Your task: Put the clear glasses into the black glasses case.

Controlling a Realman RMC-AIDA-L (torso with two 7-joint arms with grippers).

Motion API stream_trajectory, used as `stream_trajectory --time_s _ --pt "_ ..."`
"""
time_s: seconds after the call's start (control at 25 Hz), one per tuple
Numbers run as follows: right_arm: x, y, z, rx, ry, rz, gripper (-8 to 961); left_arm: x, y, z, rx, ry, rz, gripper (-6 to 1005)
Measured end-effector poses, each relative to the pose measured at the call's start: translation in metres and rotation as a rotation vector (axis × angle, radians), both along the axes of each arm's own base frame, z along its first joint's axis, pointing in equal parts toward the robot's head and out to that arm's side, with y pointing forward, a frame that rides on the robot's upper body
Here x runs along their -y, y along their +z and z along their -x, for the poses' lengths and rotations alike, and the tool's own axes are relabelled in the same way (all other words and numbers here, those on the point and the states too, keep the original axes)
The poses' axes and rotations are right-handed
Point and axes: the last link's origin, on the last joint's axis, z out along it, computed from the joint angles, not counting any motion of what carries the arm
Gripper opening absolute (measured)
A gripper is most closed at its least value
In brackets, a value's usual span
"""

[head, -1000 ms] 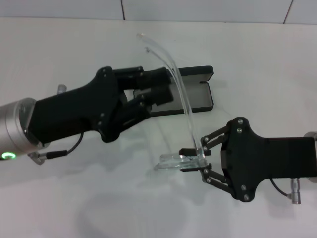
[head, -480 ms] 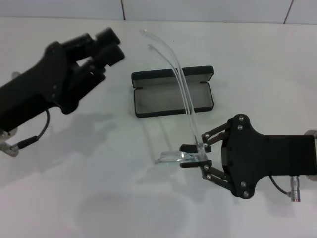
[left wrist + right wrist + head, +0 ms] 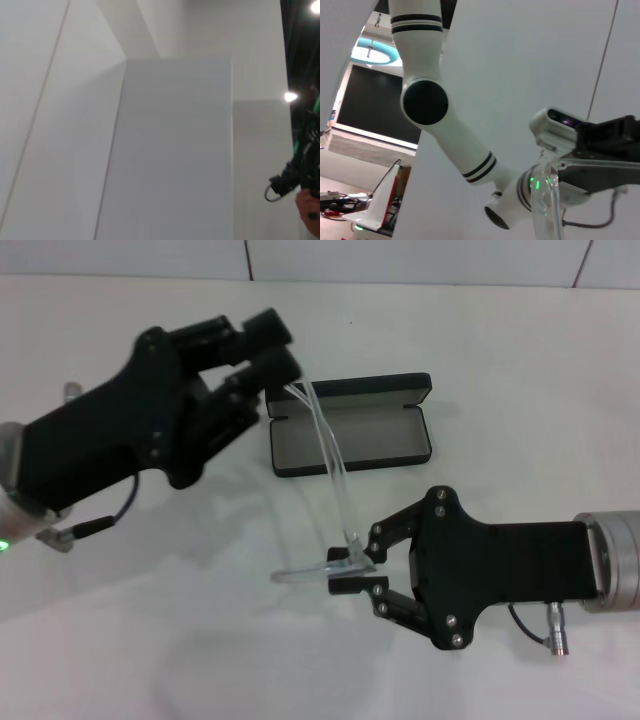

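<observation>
Two thin temple arms rise from the clear glasses (image 3: pixel 322 502), whose front is held well above the worktop toward its near edge, a little right of centre. The right gripper (image 3: pixel 352 571) is clenched on the frame at the hinge end, fingers pinching the clear plastic just where the arms leave the front. From there the arms sweep up and away toward the far edge, so the long axis of the arms points at the black glasses case (image 3: pixel 350 426), and their tips end just beside the left gripper (image 3: pixel 272 346), above the case's left end.

I judge the spectacles light, springy and slick: the arms will flex rather than hold a line, and too hard a squeeze could crack the hinge. A hold at the hinge or bridge looks safest, with the arm tips only nudged.

The case lies open toward the far edge of the worktop, its long axis running left to right, grey lining up, lid hinged back. The left gripper hovers at its left end; whether its fingers are parted or closed I cannot tell
</observation>
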Motion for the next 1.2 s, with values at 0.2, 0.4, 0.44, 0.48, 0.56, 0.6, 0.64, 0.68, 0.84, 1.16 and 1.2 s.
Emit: stream_trajectory --time_s 0.2,0.4,0.44,0.48,0.56,0.6,0.64,0.68,0.84,1.16,1.2 --pt "0.001 -0.002 0.003 -0.006 0.010 0.008 104 -0.002 -0.012 -0.004 -0.040 0.000 0.040 254" --pt "0.001 -0.002 0.005 -0.010 0.015 0.007 104 -0.002 -0.020 -0.001 -0.056 0.028 0.069 254" --pt "0.001 -0.001 0.005 -0.012 0.015 0.006 104 -0.002 -0.022 0.000 -0.057 0.035 0.077 254" --pt "0.001 -0.001 0.006 -0.017 0.015 0.004 104 -0.001 -0.023 0.001 -0.057 0.041 0.083 253" --pt "0.000 0.000 0.007 -0.025 0.013 0.000 104 0.001 -0.026 0.003 -0.058 0.050 0.100 253" --pt "0.000 0.000 0.007 -0.028 0.013 -0.002 104 0.002 -0.028 0.003 -0.060 0.051 0.110 253" --pt "-0.001 0.001 0.007 -0.030 0.013 -0.004 104 0.003 -0.030 0.003 -0.062 0.049 0.121 253" --pt "-0.001 0.001 0.008 -0.032 0.013 -0.004 103 0.004 -0.032 0.003 -0.065 0.046 0.132 253" --pt "-0.001 0.003 0.009 -0.042 0.014 -0.007 103 0.007 -0.037 0.001 -0.077 0.032 0.162 253" --pt "-0.001 0.004 0.012 -0.052 0.028 -0.012 103 0.012 -0.039 0.004 -0.085 0.045 0.206 253" --pt "-0.001 0.005 0.012 -0.053 0.030 -0.014 103 0.013 -0.040 0.005 -0.086 0.048 0.216 252"
